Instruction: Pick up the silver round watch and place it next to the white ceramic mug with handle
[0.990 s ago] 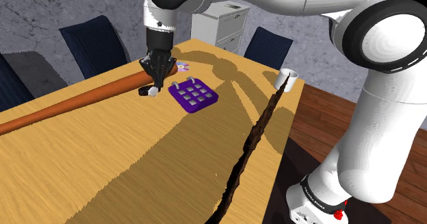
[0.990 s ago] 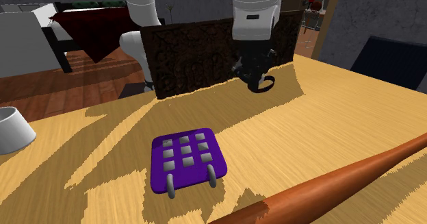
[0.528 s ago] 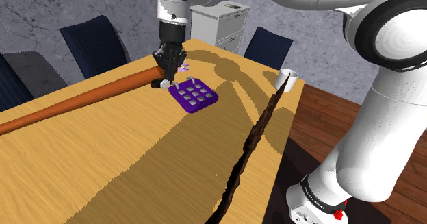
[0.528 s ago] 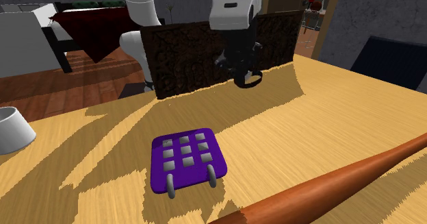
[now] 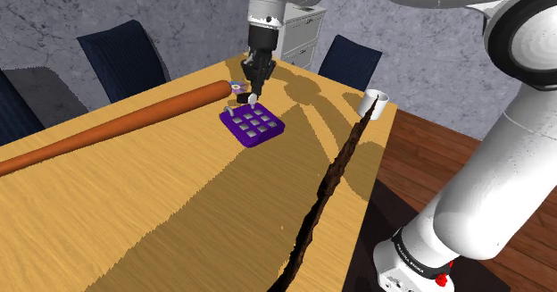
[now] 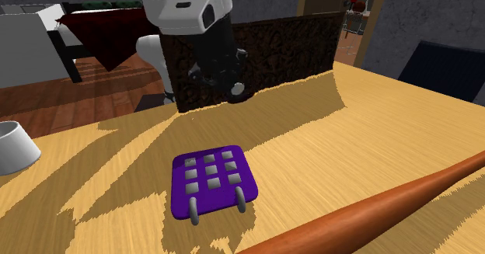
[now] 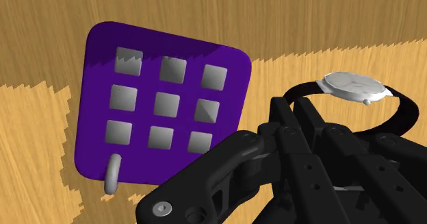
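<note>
A round silver-faced watch (image 7: 354, 87) on a black strap hangs in my black gripper (image 7: 301, 120), whose fingers are shut on the strap. In the shoulder view the gripper (image 5: 253, 85) hovers above the far edge of a purple keypad-like block (image 5: 254, 123), with the watch (image 5: 253, 96) at its tip. The second exterior view has the gripper (image 6: 232, 83) in the air behind that block (image 6: 211, 180), the watch's strap (image 6: 238, 92) looped below it. The white mug (image 5: 375, 104) stands at the table's far right corner in the shoulder view, well apart from the gripper, and at the left edge of the second exterior view as the mug (image 6: 12, 146).
A long brown bat (image 5: 116, 125) lies across the table to the shoulder view's left, its end near a small purple-and-white object (image 5: 238, 87). A dark carved panel stands upright along the wooden tabletop. Blue chairs (image 5: 125, 56) and a grey cabinet (image 5: 297, 33) stand beyond the table.
The gripper has carried the watch up and toward the shoulder view's right, away from the bat's end, stopping over the purple block's far side. In the second exterior view it moved left.
</note>
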Controlling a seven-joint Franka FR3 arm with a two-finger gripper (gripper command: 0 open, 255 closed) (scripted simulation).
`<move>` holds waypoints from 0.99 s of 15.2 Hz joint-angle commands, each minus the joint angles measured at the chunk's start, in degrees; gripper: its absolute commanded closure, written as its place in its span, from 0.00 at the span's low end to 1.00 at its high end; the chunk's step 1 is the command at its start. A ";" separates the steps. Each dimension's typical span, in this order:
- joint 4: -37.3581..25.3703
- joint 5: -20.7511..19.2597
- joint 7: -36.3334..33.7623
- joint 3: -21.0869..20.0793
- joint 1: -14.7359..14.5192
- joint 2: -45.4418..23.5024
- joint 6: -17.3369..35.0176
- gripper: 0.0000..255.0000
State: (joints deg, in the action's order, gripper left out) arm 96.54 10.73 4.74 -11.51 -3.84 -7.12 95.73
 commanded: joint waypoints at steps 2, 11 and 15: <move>2.08 -0.05 3.93 1.68 2.16 1.61 -0.29 1.00; 4.17 -1.41 15.56 7.31 8.55 3.69 -2.39 1.00; 3.34 -2.32 20.62 9.83 11.33 3.18 -3.51 1.00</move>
State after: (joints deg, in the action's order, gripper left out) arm 99.75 8.62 24.00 -2.31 6.80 -3.96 92.30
